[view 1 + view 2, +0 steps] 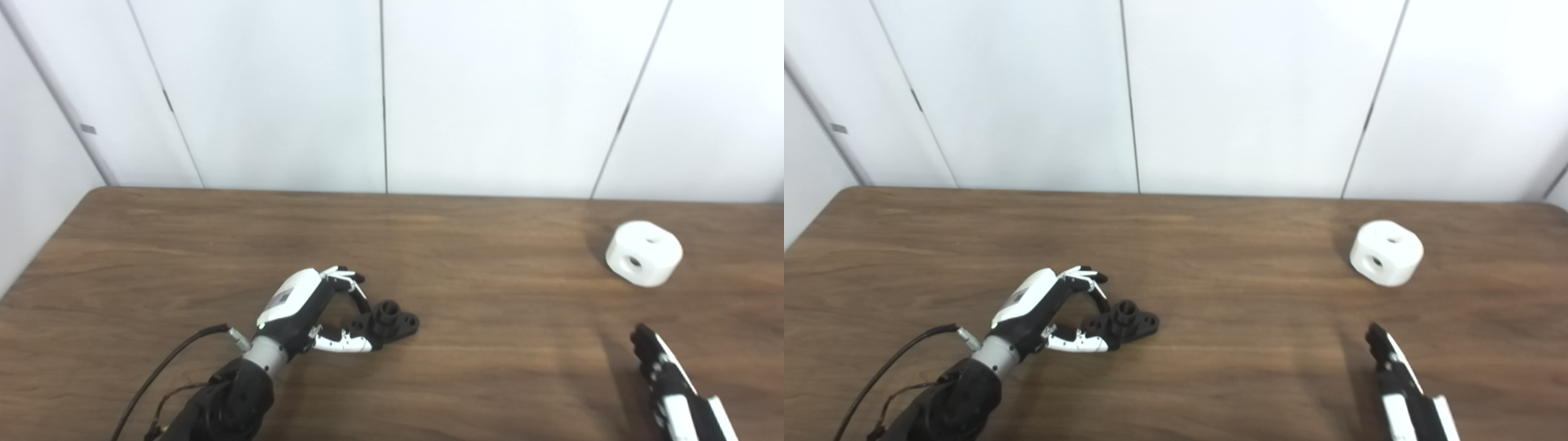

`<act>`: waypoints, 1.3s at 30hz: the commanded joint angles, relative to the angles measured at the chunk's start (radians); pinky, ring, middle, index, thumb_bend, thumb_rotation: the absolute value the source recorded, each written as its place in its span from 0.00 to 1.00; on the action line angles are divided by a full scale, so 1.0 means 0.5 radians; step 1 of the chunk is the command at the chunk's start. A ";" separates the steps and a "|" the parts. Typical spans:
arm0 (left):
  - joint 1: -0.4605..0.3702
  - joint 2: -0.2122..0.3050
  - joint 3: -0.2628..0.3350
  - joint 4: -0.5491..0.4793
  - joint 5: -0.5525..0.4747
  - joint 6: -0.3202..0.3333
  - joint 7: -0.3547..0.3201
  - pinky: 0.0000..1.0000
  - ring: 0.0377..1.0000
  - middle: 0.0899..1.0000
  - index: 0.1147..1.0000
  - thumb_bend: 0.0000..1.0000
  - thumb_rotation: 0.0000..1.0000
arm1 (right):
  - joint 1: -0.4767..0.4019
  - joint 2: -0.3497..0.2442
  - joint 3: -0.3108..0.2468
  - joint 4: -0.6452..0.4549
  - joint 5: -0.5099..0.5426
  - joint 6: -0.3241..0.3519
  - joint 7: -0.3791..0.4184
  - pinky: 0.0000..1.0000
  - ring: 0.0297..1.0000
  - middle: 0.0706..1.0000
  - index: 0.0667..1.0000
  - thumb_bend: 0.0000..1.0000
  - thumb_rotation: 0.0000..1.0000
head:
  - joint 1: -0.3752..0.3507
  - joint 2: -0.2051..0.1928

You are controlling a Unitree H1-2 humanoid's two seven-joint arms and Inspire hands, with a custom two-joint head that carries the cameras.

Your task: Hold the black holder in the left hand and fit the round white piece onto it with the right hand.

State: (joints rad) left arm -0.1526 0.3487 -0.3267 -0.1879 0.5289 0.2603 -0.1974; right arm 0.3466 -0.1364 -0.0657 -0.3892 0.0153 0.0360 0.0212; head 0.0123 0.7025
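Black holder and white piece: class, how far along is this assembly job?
Early stage; nothing is fitted yet. In hand: the left hand has its fingers around one end of the holder, which lies on the table. Left: lift the holder; the right hand, holding nothing, must fetch the white piece and fit it.

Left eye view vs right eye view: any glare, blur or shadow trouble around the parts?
Left eye view: soft overall, no glare on the brown wooden table; the round white piece casts a faint shadow to its left. Right eye view: equally soft; the small black holder loses detail against the dark fingers of the left hand; the right hand is cropped at the bottom edge.
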 commanded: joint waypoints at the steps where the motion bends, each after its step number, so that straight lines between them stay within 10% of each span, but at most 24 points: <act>1: 0.033 0.003 -0.045 -0.018 0.000 0.005 -0.100 0.88 0.94 0.83 0.42 0.52 0.06 | -0.003 0.055 0.015 -0.092 -0.022 -0.004 -0.017 1.00 0.98 0.94 0.92 0.64 0.98 | 0.001 0.002; 32: 0.160 0.019 -0.227 -0.005 0.243 -0.175 -0.185 1.00 0.96 0.83 0.42 0.52 0.06 | -0.042 0.039 0.049 -0.217 -0.046 0.189 -0.063 1.00 1.00 0.95 0.93 0.63 0.99 | -0.087 0.042; 39: 0.185 0.012 -0.199 -0.006 0.230 -0.215 -0.167 1.00 0.95 0.82 0.42 0.52 0.06 | -0.152 -0.018 -0.017 -0.220 -0.047 0.238 -0.061 0.97 0.98 0.96 0.94 0.63 0.79 | -0.131 0.041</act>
State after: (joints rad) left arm -0.0851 0.3426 -0.4042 -0.2212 0.6375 0.1545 -0.2410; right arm 0.3124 -0.1435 -0.0611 -0.4592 -0.0083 0.1671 -0.0048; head -0.0506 0.7225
